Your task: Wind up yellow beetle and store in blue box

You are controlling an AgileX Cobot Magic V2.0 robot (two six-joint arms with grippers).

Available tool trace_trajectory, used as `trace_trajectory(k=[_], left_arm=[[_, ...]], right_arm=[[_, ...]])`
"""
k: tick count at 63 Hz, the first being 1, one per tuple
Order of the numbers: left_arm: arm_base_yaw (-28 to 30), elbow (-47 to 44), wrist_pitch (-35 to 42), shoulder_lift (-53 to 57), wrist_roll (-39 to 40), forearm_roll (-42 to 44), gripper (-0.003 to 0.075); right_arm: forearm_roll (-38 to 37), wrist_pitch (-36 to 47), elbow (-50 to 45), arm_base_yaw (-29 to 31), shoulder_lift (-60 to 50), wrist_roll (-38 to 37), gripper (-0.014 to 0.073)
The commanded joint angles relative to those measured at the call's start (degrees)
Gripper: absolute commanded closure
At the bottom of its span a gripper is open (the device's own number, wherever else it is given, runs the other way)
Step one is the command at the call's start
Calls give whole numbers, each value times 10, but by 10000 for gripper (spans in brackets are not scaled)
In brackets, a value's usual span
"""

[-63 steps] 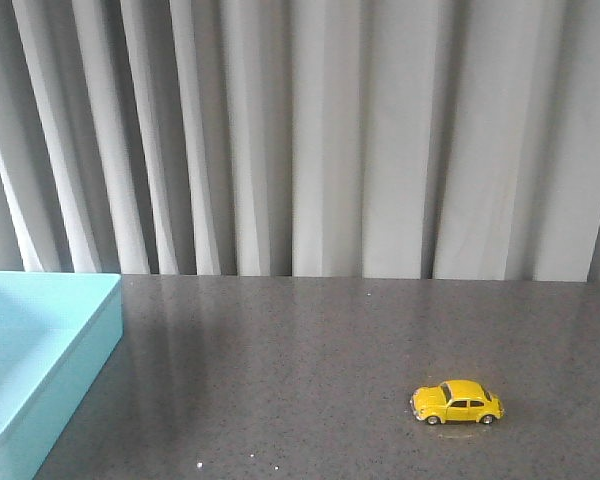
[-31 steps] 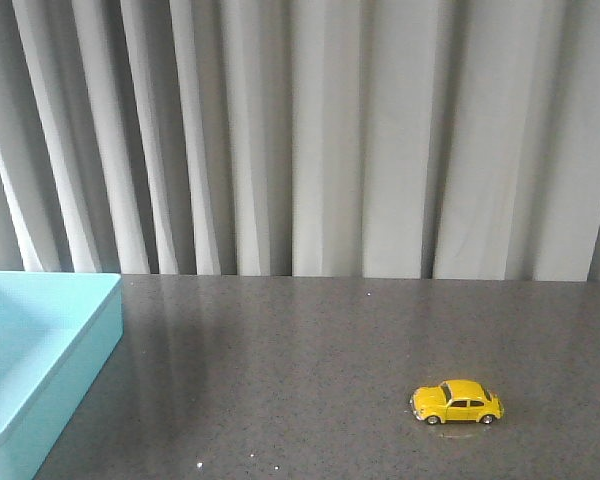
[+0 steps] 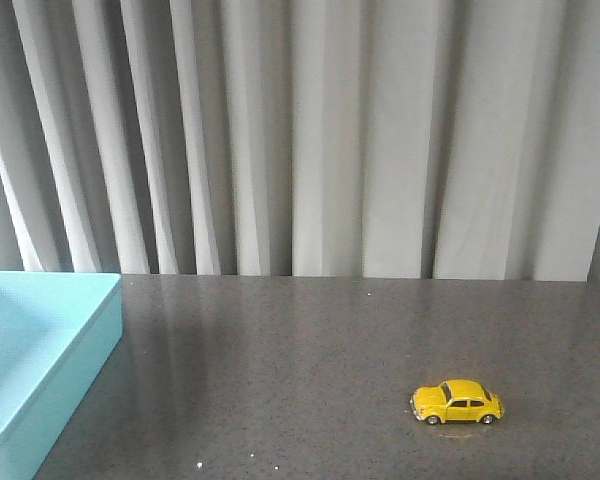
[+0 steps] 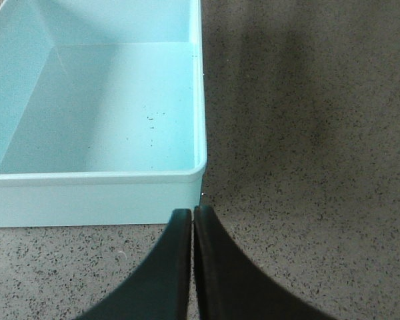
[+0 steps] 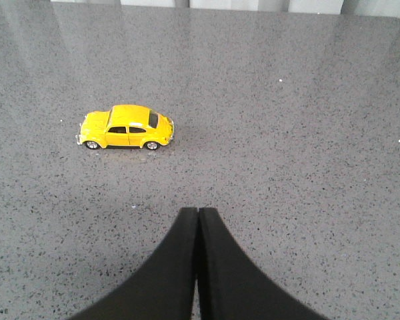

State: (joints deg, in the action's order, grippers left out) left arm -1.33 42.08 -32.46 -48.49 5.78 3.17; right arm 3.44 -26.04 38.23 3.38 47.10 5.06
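Observation:
The yellow beetle [image 3: 457,402] stands on its wheels on the dark speckled table at the front right; it also shows in the right wrist view [image 5: 126,127]. The blue box [image 3: 75,345] sits at the left edge of the table, empty; its rim shows in the left wrist view [image 4: 93,177]. My left gripper [image 4: 192,212] is shut and empty, just short of the box's near corner. My right gripper [image 5: 198,212] is shut and empty, apart from the beetle, which lies ahead of it and off to one side. Neither gripper shows in the front view.
A grey pleated curtain [image 3: 310,130] hangs behind the table's far edge. The dark speckled tabletop [image 3: 280,370] lies between the box and the beetle.

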Motion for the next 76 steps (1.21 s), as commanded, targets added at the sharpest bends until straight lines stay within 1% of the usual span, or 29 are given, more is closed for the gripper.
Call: trace_trajectory(k=[1,7,11,14,16,20,23,27,34,43,49,54,58,63,71,76], left_arm=[[0,19,35,-11,0,5,693],[0,19,35,-19,-2,12,610],[0,19,35,-20,-5,12,526],[0,19,36,-20,-5,12,450],[0,19,36,-20,-5,12,397],[0,19,38,-20,-5,10,315],[0,19,40,-20,-5,10,272],[0,19,40,-20,-5,9,226],[0,19,40,-20,-5,9,206],[0,19,40,-20,-5,9,206],[0,19,40,-20,-5,8,206],[0,19,40,-20,-5,8,206],[0,19,40,-20,-5,8,206],[0,19,39,-20,-5,8,206],[0,19,35,-20,-5,10,206],[0,19,32,-20,-5,10,206]], right_arm=[[0,38,20,3,11,0,545],[0,36,20,3,24,2,454],[0,36,20,3,32,2,367],[0,36,20,3,39,2,277],[1,36,20,3,43,2,232],[1,40,20,3,52,2,152],[4,41,20,3,60,-1,91],[19,42,20,3,71,-5,45],[56,45,28,2,91,3,28],[93,16,76,-2,133,59,29],[106,-18,121,-32,173,102,29],[103,-30,161,-67,212,106,29],[102,-37,197,-83,249,94,29],[102,-57,251,-84,298,65,29],[74,-147,361,-80,387,6,29],[66,-205,431,-71,443,-13,29]])
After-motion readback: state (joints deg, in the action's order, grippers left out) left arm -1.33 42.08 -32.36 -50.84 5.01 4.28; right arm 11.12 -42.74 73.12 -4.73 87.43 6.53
